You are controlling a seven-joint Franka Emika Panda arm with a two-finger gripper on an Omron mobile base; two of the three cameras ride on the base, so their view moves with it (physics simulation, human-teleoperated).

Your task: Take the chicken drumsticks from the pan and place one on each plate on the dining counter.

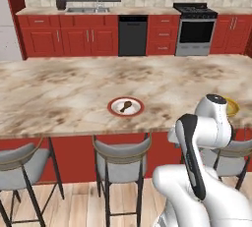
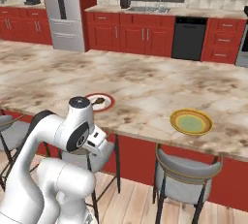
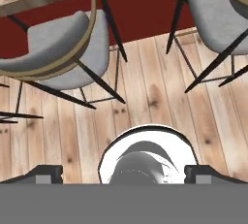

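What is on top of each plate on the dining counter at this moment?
The red-rimmed plate holds one chicken drumstick. The yellow plate shows nothing on it in the right base view; the arm covers most of it in the left base view.

Grey stools (image 1: 120, 158) stand on wood floor (image 3: 145, 97); dishwasher (image 1: 133, 35) sits left of stove (image 1: 196, 29).

My arm (image 1: 197, 142) is glossy white, built of rounded, swollen segments with dark grey bands along the joints. A round dark cap tops my upper joint (image 2: 79, 103). My two finger tips (image 3: 46, 173) are small, dark and blocky.
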